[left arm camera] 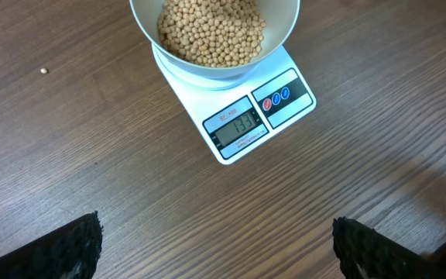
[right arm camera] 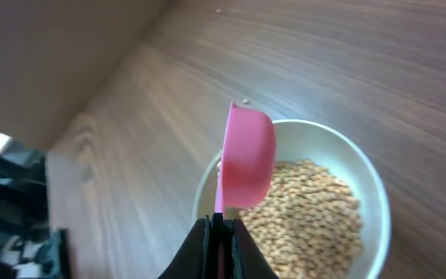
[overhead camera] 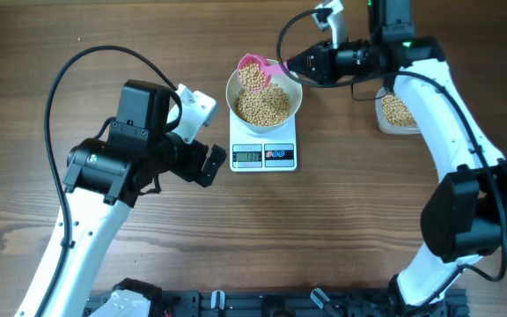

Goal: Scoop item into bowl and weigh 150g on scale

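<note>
1. Holding the pink scoop (overhead camera: 255, 72) by its thin handle, the right gripper (overhead camera: 290, 63) is clamped on it above the bowl (overhead camera: 232, 99). The left gripper (overhead camera: 214, 165) has its fingers wide apart and holds nothing.
2. The beans (overhead camera: 263, 106) look small, hard and quick to roll, so tip gently. Most of them sit in the bowl on the scale (overhead camera: 264, 156).
3. I count one bowl, one scale, one scoop, one tub (overhead camera: 399, 113) and too many beans to count.

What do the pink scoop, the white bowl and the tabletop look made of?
Pink scoop: probably plastic, smooth and evenly coloured. White bowl: plain, smooth; ceramic or plastic, can't tell. Tabletop: brown wood grain, matte; solid wood or laminate.
</note>
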